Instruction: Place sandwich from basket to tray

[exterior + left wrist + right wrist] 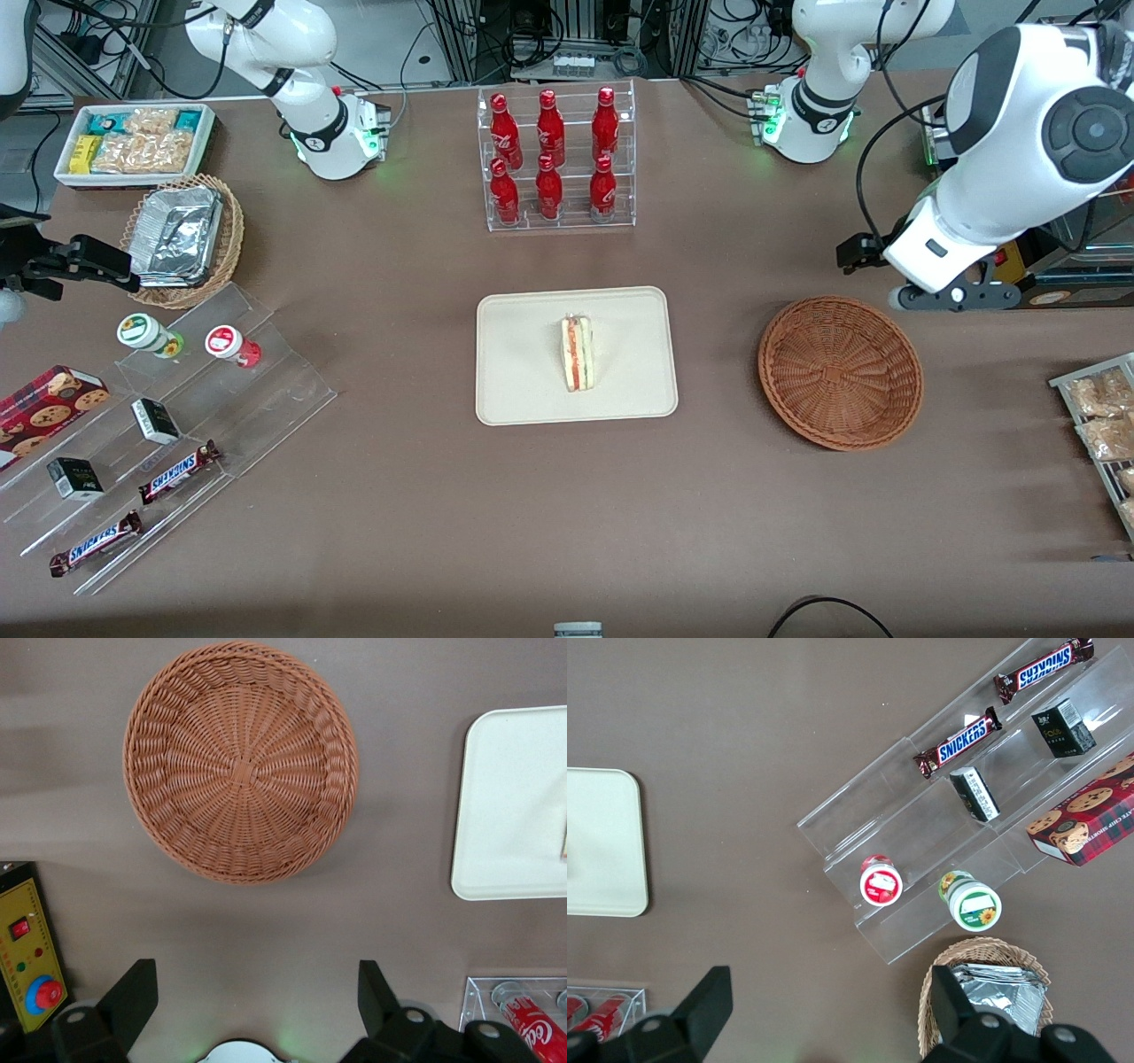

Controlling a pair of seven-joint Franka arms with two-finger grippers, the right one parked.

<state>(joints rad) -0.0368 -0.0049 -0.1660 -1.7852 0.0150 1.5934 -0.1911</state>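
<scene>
Lying mid-tray (523,390), the sandwich (578,354) shows whole only from the front; the gripper (252,997), jaws wide, hangs above the empty basket (240,759).

One sandwich (577,353) is seen on one tray (523,390), and one brown basket (840,371) is seen beside it. Six red bottles (553,155) are counted in the clear rack. Two Snickers bars (177,471) are counted. One pincer (257,1001) is held open above the desk (443,532).
</scene>
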